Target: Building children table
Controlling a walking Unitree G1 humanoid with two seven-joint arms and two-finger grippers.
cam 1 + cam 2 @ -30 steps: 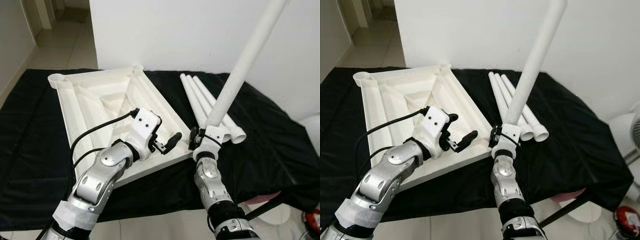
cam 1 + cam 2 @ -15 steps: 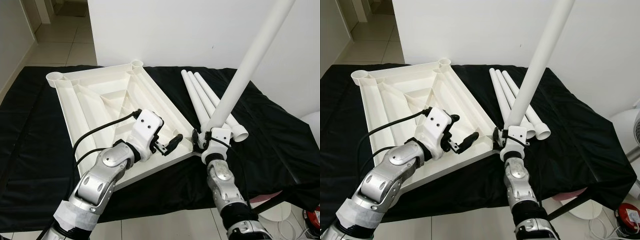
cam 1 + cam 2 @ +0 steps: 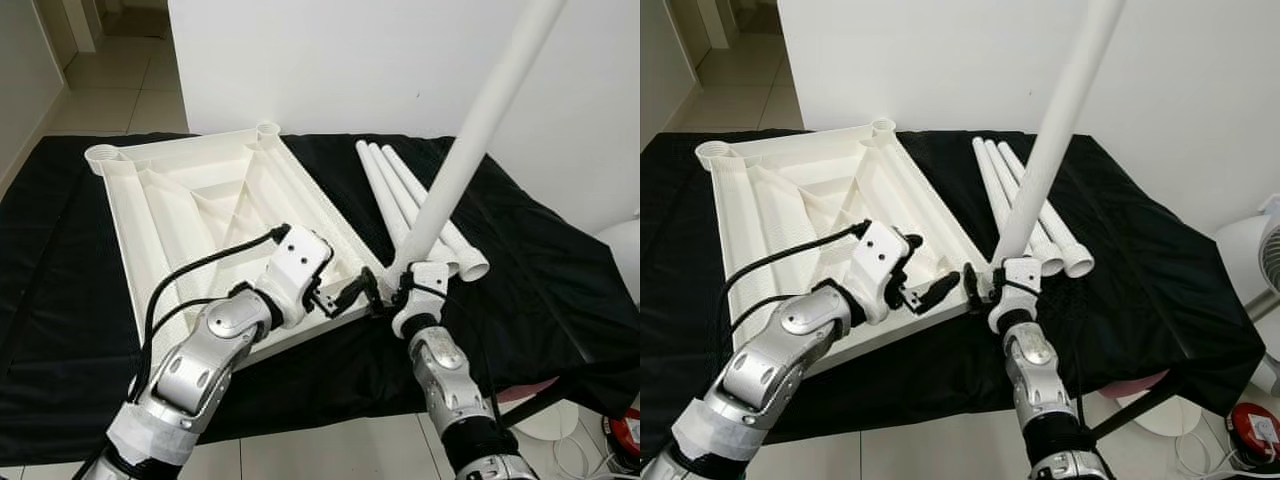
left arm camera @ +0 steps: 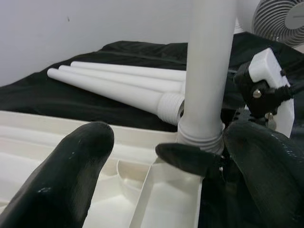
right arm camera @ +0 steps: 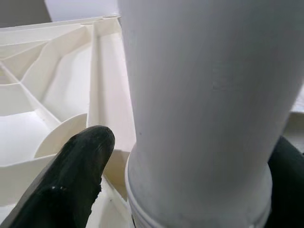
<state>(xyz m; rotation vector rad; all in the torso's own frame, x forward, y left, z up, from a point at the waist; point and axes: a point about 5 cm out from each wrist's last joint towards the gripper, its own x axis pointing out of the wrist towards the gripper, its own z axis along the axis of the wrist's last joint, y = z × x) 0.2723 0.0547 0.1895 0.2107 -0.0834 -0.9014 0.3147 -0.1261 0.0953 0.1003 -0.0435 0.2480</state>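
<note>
An upturned white table top (image 3: 200,210) lies on the black cloth, its corner sockets facing up. My right gripper (image 3: 405,292) is shut on a long white table leg (image 3: 470,140), which is held steeply tilted. The leg's threaded lower end (image 4: 202,135) sits at the table top's near right corner (image 4: 166,190). Just left of that corner my left gripper (image 3: 352,293) is open, its black fingers (image 4: 71,175) spread on either side of the corner. Three more white legs (image 3: 420,200) lie side by side on the cloth to the right.
The black cloth (image 3: 560,280) covers the whole work table, which backs onto a white wall. A white fan (image 3: 1265,250) stands at the right, a red object (image 3: 1252,430) lies on the floor, and something pink (image 3: 1140,385) shows under the table's edge.
The right gripper has brought the leg's lower end in to the table top's near right corner. The left gripper has closed in on that corner. The camera has shifted a little.
</note>
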